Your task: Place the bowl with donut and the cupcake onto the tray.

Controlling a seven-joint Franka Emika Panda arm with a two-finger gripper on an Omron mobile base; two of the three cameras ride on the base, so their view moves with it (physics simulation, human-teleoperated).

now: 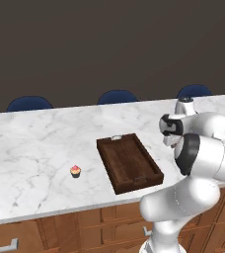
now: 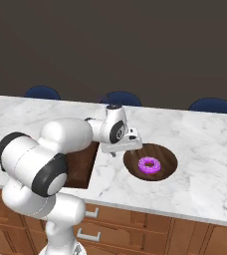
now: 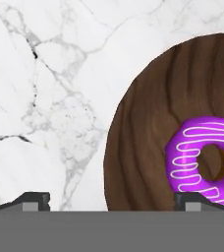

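Hand view shows the gripper [image 3: 111,201] with its fingers spread apart above the left rim of the bowl [image 3: 143,147], probably to pinch that rim, the donut [image 3: 205,155] inside.

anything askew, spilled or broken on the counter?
Nothing stands out. The donut lies flat in the bowl, the cupcake stands upright on the marble, and the tray sits flat, with nothing in it.
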